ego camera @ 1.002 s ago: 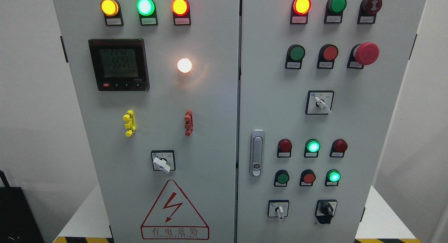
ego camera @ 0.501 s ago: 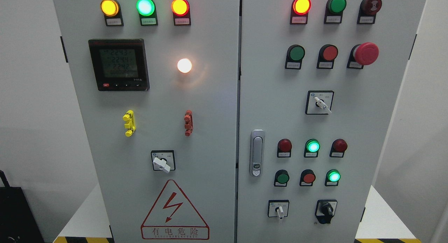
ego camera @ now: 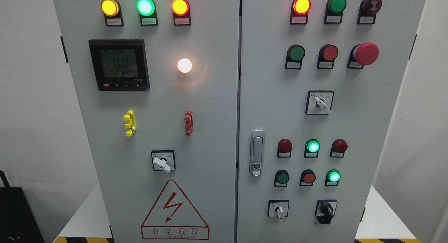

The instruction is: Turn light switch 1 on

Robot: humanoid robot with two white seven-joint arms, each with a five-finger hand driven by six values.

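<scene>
A grey two-door electrical cabinet (ego camera: 210, 106) fills the head view. On the left door a white round lamp (ego camera: 184, 65) glows, and below it a white rotary switch (ego camera: 162, 163) has its handle pointing down-right. The right door carries another white rotary switch (ego camera: 321, 103), a small white selector (ego camera: 279, 210) and a black knob (ego camera: 327, 210). I cannot tell which of these is light switch 1. Neither of my hands nor any arm shows in the frame.
A digital meter (ego camera: 119, 65) sits at upper left, with yellow (ego camera: 129, 123) and red (ego camera: 188, 122) clips beneath. A red mushroom stop button (ego camera: 366, 54), rows of lit and unlit indicator lamps and a metal door handle (ego camera: 257, 152) are on the right door. The cabinet stands on a white platform (ego camera: 383, 215).
Only the digits on the meter have flickered. Nothing else has moved.
</scene>
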